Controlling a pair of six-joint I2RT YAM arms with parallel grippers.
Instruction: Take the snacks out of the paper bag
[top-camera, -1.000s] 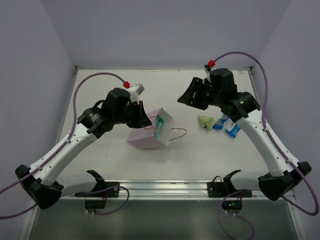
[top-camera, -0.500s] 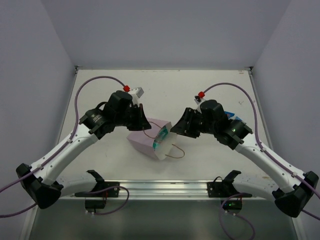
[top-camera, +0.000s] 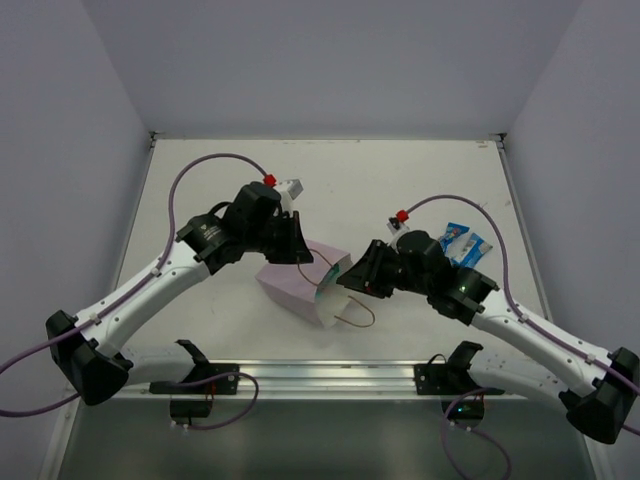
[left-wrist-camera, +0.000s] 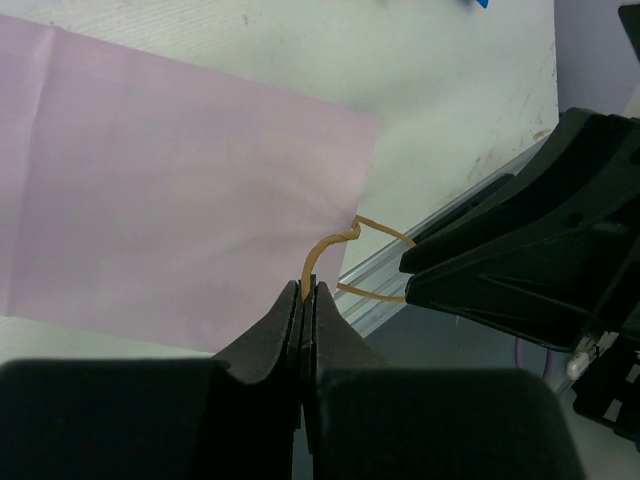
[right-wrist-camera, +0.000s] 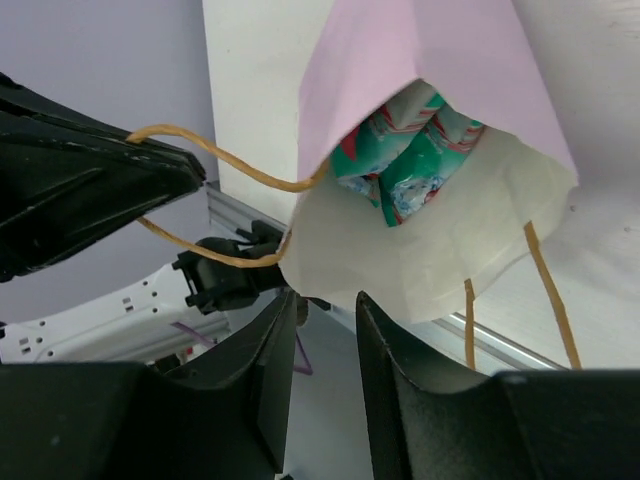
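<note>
The pale pink paper bag (top-camera: 288, 287) lies tilted at the table's middle, its mouth turned right. My left gripper (top-camera: 307, 257) is shut on one brown cord handle (left-wrist-camera: 322, 248) and holds that side of the bag (left-wrist-camera: 180, 190) up. My right gripper (top-camera: 347, 281) hovers at the mouth, open, with nothing between its fingers (right-wrist-camera: 275, 345). Just beyond their tips is the bag's lower lip (right-wrist-camera: 420, 260). Inside the bag (right-wrist-camera: 450, 60) sits a teal snack packet with red print (right-wrist-camera: 405, 150). Two blue snack packets (top-camera: 460, 241) lie on the table at the right.
The bag's other cord handle (top-camera: 356, 311) hangs loose toward the front. A metal rail with two black mounts (top-camera: 320, 375) runs along the near edge. Lilac walls close in the table at the left, back and right.
My right arm swung from the back right down to the bag's mouth, its jaws narrowing. My left gripper kept hold of the handle, and the bag tipped further over toward the right.
</note>
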